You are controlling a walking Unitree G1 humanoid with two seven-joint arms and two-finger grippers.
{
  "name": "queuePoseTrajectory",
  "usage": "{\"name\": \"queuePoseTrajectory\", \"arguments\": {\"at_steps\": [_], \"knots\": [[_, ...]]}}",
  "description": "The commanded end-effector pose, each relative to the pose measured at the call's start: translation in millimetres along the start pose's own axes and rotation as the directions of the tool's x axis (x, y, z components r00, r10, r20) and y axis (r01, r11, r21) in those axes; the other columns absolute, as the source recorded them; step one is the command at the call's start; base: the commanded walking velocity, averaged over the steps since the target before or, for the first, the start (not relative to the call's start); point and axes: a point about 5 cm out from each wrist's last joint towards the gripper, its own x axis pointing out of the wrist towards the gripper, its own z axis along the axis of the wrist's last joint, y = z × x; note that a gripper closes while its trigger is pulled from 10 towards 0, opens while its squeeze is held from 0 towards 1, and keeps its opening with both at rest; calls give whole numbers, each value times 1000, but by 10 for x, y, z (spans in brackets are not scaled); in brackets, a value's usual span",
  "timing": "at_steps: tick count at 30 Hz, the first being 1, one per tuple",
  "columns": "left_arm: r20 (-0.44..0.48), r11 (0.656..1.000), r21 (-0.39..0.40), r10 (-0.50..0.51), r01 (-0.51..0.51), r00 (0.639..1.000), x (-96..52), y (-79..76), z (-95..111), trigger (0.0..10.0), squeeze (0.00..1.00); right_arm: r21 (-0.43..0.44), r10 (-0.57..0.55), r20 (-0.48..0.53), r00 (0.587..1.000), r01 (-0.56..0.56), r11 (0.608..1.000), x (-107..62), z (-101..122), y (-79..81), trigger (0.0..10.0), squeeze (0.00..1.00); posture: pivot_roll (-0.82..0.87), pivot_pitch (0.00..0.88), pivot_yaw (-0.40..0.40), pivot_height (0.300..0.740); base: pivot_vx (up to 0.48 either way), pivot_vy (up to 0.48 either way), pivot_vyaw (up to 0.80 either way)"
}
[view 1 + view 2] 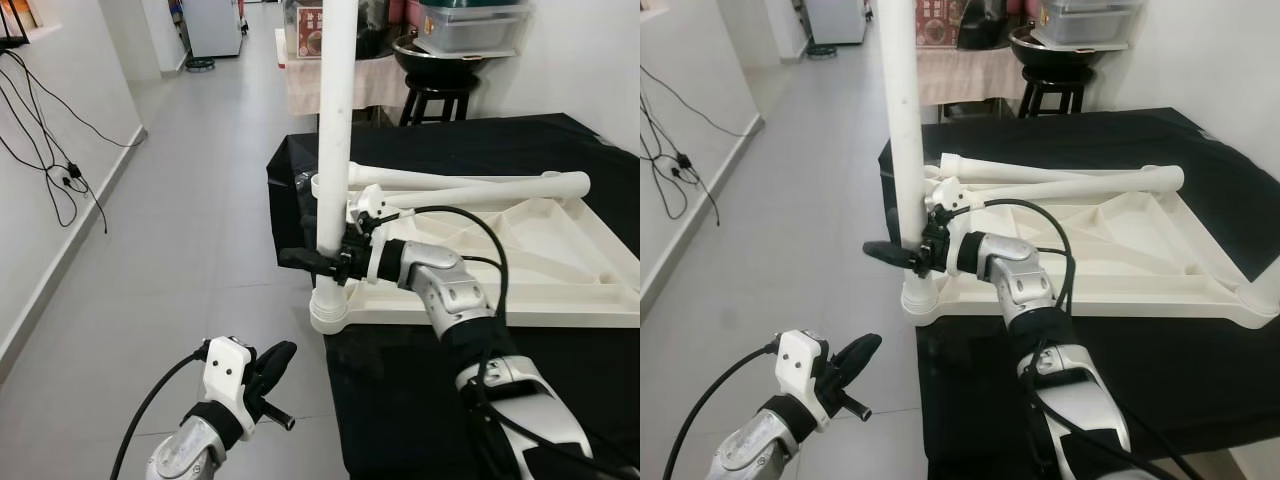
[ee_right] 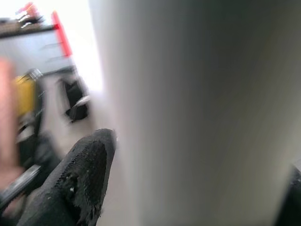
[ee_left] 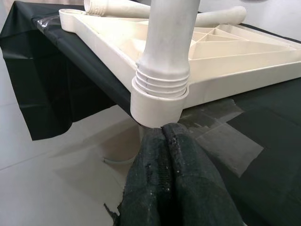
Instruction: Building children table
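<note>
White plastic made up everything that mattered: an upturned tabletop (image 1: pixel 560 262) lay on the black cloth (image 1: pixel 420 400) of a work surface, ribbed underside up, and one upright leg (image 1: pixel 334 130) stood in the corner socket (image 1: pixel 329 308) at about seven o'clock of the top, the corner nearest the robot's left. The step in hand looked to be seating that leg, and doing it well would mean keeping the tube plumb while turning it, so the threads engage squarely rather than cross; the left wrist view showed several thread ridges above the socket rim, so I judged it not fully home. A grip low on the tube, as here, gives control but little leverage, so short turns with a firm hold would suit. Two loose legs (image 1: pixel 470 185) lay across the top at about twelve o'clock, touching each other, waiting their turn. The right gripper (image 1: pixel 322 259) reached in from four o'clock with its black fingers pinching the upright leg just above the socket, one finger each side. The left gripper (image 1: pixel 272 372) hung low at about seven o'clock of the socket, clear of it, its fingers pressed together on nothing.
</note>
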Motion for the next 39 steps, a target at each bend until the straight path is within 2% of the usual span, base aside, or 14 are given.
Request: {"name": "queuePoseTrajectory", "arguments": {"at_steps": [1, 2, 3, 12, 23, 24, 25, 26, 28, 29, 30, 36, 38, 39], "knots": [[-9, 1000, 1, 10, -10, 1000, -5, 13, -31, 10000, 0, -31, 75, -37, 996, -76, 997, 80, 23, 24, 10000, 0, 47, 0, -25, 740, 0, 0, 0], [-9, 1000, 1, 10, -10, 1000, -5, 13, -31, 10000, 0, -31, 75, -37, 996, -76, 997, 80, 23, 24, 10000, 0, 47, 0, -25, 740, 0, 0, 0], [-7, 1000, 0, 12, -12, 1000, 2, 8, -30, 10000, 0, -18, 72, -41, 997, -73, 997, 111, 26, 11, 0, 0, 54, 0, -29, 740, 0, 0, 0], [-2, 1000, -3, 8, -8, 1000, 21, -19, -21, 10000, 0, 14, 24, -30, 999, -24, 1000, 39, -35, -39, 0, 0, 43, 0, -30, 740, 0, 0, 0], [6, 1000, -13, 9, -9, 1000, 2, -29, 4, 10000, 0, 28, -126, -51, 991, 128, 991, -237, -284, -60, 0, 0, 24, 0, -31, 740, 0, 0, 0], [6, 1000, -13, 10, -10, 1000, -12, -20, 9, 10000, 0, 78, -505, -90, 858, 512, 856, -202, -414, -158, 0, 0, 14, 0, -35, 740, 0, 0, 0], [5, 1000, -14, 11, -11, 1000, -21, -15, 12, 10000, 0, 76, -751, -157, 641, 766, 638, -255, -591, -104, 0, 0, 11, 0, -35, 740, 0, 0, 0], [4, 1000, -14, 10, -10, 1000, -24, -15, 15, 10000, 0, 78, -792, -183, 582, 812, 578, -212, -696, 67, 0, 0, 25, 0, -34, 740, 0, 0, 0], [3, 1000, -14, 9, -9, 1000, -25, -16, 17, 10000, 0, 86, -795, -187, 576, 816, 571, -176, -741, 196, 0, 0, 25, 0, -34, 740, 0, 0, 0], [3, 1000, -16, 9, -9, 1000, -29, -15, 12, 10000, 0, 87, -738, -170, 653, 756, 649, -84, -726, 290, 0, 0, -4, 0, -25, 740, 0, 0, 0], [4, 1000, -21, 8, -8, 1000, -28, -19, 13, 10000, 0, 86, -719, -155, 678, 734, 674, -48, -699, 276, 0, 0, 7, 0, -37, 740, 0, 0, 0], [9, 999, -30, 11, -11, 1000, -32, -25, 17, 10000, 0, 66, -705, -159, 691, 720, 691, -27, -666, 178, 0, 0, 14, 0, -40, 740, 0, 0, 0], [12, 999, -32, 18, -18, 1000, -31, -22, 21, 10000, 0, 41, -699, -174, 693, 715, 698, -20, -644, 175, 10000, 0, 13, 0, -37, 740, 0, 0, 0], [12, 999, -32, 18, -18, 1000, -29, -21, 23, 10000, 0, 50, -683, -160, 713, 697, 716, -3, -600, 178, 10000, 8, 13, 0, -37, 740, 0, 0, 0]]}}
